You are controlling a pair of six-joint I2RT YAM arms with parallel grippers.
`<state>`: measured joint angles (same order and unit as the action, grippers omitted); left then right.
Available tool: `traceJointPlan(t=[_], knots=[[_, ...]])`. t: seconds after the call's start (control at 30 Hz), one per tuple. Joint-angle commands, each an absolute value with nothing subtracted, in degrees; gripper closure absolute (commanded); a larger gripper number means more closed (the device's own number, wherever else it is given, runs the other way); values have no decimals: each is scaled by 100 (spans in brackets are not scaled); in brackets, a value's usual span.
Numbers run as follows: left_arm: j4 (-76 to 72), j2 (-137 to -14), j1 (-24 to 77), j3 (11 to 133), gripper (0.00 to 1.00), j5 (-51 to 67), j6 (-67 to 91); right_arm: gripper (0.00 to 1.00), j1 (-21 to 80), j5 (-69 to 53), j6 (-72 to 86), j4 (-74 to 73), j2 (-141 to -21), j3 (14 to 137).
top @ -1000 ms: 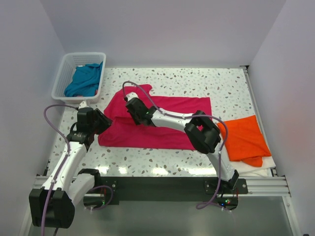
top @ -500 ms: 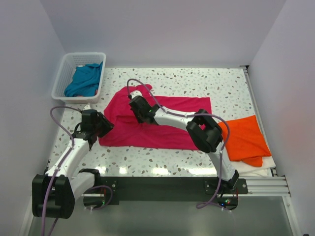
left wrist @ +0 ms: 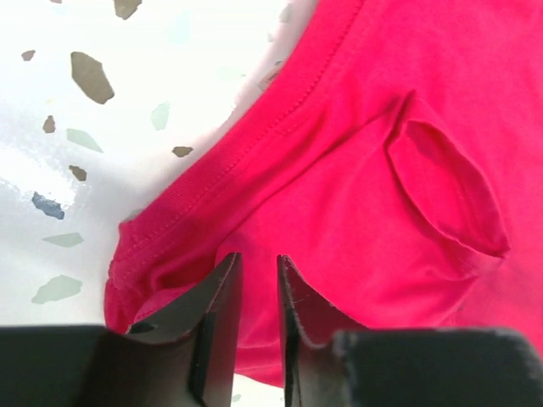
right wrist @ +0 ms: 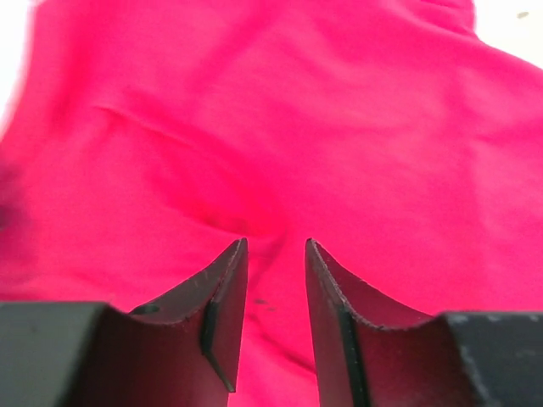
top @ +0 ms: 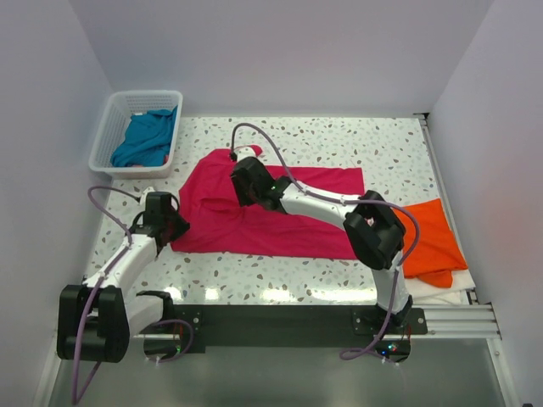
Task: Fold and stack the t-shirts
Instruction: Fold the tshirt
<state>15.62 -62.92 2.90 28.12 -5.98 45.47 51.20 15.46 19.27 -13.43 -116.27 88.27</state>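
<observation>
Crimson-pink t-shirt lies spread on the table, under both hands, and by the look of it not yet folded. Left gripper is low over the shirt's near-left corner, jaws parted by a narrow slot. Its tips point down at the cloth just inside the hem, with no cloth plainly clamped between them. Right gripper is over the shirt's far-left part, jaws parted likewise. Plain cloth lies directly beneath and ahead of its tips, nothing held. Orange t-shirt sits folded well off to the right arm's outer side. Teal t-shirt is heaped in the basket, beyond the left hand. Judgement: the step in hand is taking hold of the crimson shirt's left edge for a fold. To do it well, the left hand should bite the corner with the hem itself inside the jaws, not just the slack bulge beside its left fingertip. A raised pucker stands ahead and to the right of the left fingertips. It is better pulled taut before folding, else it creases in. The right hand wants its pinch on the same edge, so the two lift level and the edge travels straight. Risk: thin cloth slipping out of a shallow pinch.
</observation>
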Motion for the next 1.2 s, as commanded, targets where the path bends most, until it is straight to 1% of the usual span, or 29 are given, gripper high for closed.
traceJointPlan(t=[0.0, 0.03, 0.1, 0.2, 0.37, 0.67, 0.97, 1.17], knots=[[1468, -6460, 237, 2856, 73, -905, 4702, 64, 5361, 1126, 2092, -687, -11364, 8807], [1468, -6530, 237, 2874, 75, -940, 4711, 67, 5414, 986, 2100, -659, -11416, 8868], [1459, -6635, 237, 2900, 78, -984, 4728, 69, 5554, 879, 2083, -615, -11653, 8964], [1459, -6758, 229, 2935, 79, -1028, 4755, 73, 5651, 713, 2118, -554, -11978, 9175], [1450, -6961, 229, 2997, 81, -1002, 4799, 74, 5660, 501, 2162, -527, -12383, 9509], [1441, -7066, 211, 3041, 83, -1002, 4773, 74, 5651, 668, 1987, -756, -12814, 9931], [1476, -7066, 193, 3076, 83, -1002, 4755, 74, 5590, 1186, 1784, -958, -13016, 10265], [1494, -7066, 167, 3094, 83, -984, 4702, 74, 5528, 1283, 1723, -888, -12947, 10125]])
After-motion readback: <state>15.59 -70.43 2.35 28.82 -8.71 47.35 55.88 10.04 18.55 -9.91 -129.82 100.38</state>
